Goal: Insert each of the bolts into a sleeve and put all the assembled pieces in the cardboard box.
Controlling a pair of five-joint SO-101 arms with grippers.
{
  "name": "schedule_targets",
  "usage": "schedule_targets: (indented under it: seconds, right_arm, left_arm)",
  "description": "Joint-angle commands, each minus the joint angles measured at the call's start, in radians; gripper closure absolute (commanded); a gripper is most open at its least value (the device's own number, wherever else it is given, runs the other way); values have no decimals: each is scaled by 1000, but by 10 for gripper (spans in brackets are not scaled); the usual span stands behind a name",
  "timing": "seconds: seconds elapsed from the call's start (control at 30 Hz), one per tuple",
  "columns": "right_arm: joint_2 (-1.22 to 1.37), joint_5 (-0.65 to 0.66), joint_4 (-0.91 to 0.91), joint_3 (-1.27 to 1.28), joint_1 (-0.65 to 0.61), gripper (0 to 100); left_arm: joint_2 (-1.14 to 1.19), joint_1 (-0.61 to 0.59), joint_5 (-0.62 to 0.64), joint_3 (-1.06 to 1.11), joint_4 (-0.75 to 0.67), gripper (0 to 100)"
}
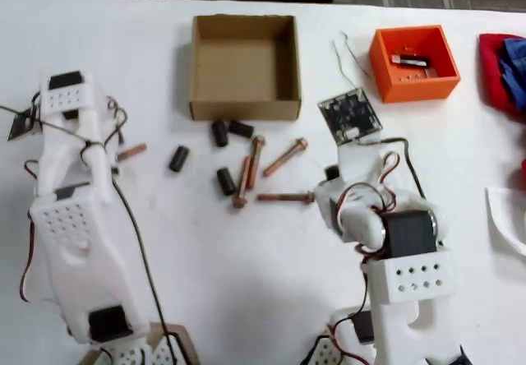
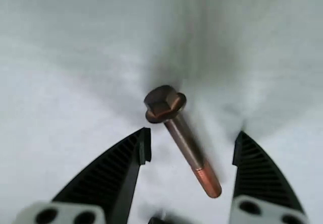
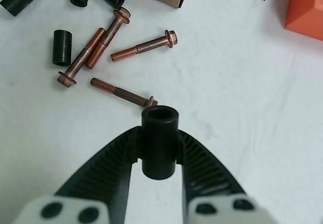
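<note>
— Checking the left gripper: is it on anything?
— No, its fingers are spread wide with nothing clasped. One bolt lies flat on the table between them, off to the left of the box and well apart from it. Its long axis runs slantwise across the gap, head end away from the wrist.
— So the left arm is nearer?
— I judge so. Closing calls for a slight turn so the fingers meet the shank squarely.
— And the right gripper?
— Clenched on a sleeve, bore facing the camera, in front of the box and to its right.
— Anything in the way?
— Four more bolts and four loose sleeves lie just in front of the box, between the arms. An orange bin stands to the right of it.
</note>
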Motion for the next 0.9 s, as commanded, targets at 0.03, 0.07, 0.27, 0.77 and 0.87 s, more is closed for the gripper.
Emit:
schedule_targets:
  seconds: [0.03,0.07,0.27,0.77,0.87]
  right_arm:
    - [-25,5,-15,-6,-4,975]
    - [-25,5,-15,-8,-4,975]
    - [-25,6,-15,-8,-4,975]
    - [-25,6,-15,-12,-8,975]
    - [-25,6,-15,-12,-8,975]
  left_arm:
    - [66,-8,8,-47,-35,708]
    - [72,-8,6,-47,-35,727]
    - [57,-11,-66,-48,44,867]
    - [64,-49,-334,-73,83,791]
    - [61,-40,-354,-81,75,878]
